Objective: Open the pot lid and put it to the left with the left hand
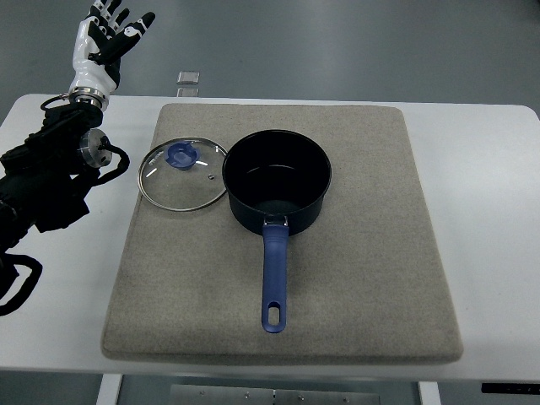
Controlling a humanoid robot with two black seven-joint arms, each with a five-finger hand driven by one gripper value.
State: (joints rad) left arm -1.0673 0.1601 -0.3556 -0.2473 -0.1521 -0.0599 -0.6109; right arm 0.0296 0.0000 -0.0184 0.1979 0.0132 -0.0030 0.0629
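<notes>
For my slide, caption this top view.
Glass lid rests left of the open pot; left hand raised, open.

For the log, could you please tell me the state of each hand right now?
Left hand: open, fingers spread, holding nothing, raised beyond the white table's far left corner.
Right hand: not in view.

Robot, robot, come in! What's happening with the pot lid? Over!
Left hand open, raised clear. Lid off, lying on mat left of pot. Nothing in the way.
</notes>
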